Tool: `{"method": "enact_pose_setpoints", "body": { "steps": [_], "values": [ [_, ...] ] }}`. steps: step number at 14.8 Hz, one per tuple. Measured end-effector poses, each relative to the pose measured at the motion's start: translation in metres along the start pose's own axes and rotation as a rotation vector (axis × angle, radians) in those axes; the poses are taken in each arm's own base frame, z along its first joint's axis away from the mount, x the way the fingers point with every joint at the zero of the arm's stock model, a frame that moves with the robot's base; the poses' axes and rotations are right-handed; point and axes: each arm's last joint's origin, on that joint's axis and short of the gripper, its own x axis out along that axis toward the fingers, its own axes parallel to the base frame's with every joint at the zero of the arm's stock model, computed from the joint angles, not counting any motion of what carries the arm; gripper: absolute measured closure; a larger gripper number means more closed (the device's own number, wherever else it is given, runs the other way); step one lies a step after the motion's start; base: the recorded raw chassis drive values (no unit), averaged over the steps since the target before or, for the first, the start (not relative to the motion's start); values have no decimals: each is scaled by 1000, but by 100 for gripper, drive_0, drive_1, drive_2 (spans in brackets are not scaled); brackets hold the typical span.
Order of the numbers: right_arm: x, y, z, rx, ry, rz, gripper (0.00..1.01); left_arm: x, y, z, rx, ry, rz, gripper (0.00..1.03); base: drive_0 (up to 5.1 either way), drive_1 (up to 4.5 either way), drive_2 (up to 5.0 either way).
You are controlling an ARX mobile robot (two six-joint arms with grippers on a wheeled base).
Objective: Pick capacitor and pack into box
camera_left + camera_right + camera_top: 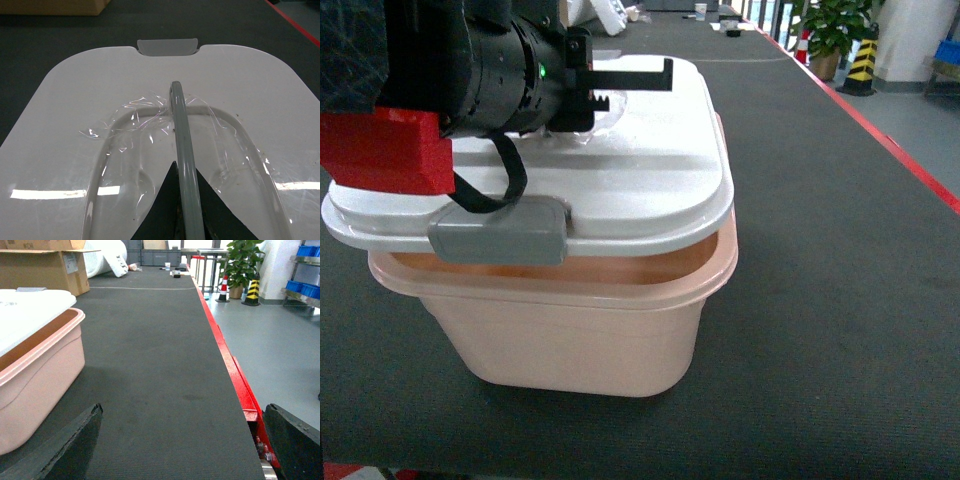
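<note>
Head view has my left gripper [620,85] over the white lid [650,170], jaws closed on its grey handle [182,150]; the lid sits skewed on the pink box [590,330] on the belt [840,300]. I'd lower it square onto the box, then let go. Right gripper [180,440] hangs low beside the box, jaws wide apart and empty, no capacitor visible anywhere.

The head camera looks forward and slanting down along the dark belt [840,250], very near the box [590,330], with the left gripper [620,85] filling its upper left. The left wrist camera sits close above the lid [75,125], facing along its fingers [155,215] toward the far latch [167,46]. The right wrist camera rides low over the belt, looking lengthwise between its fingers [55,450], the box just left of them. All three views share the lid; head and right wrist share the belt.
</note>
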Motion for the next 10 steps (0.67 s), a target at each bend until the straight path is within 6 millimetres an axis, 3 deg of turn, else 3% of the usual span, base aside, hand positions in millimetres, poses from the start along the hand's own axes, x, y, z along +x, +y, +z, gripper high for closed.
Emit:
{"method": "enact_pose_setpoints", "body": {
  "steps": [4,10],
  "values": [
    [0,0,0,0,0,0,3,2,-10,-13,24,44,-32,101,0,0,0],
    [0,0,0,0,0,0,3,9,-8,-22,49,60,-19,101,0,0,0]
  ]
}}
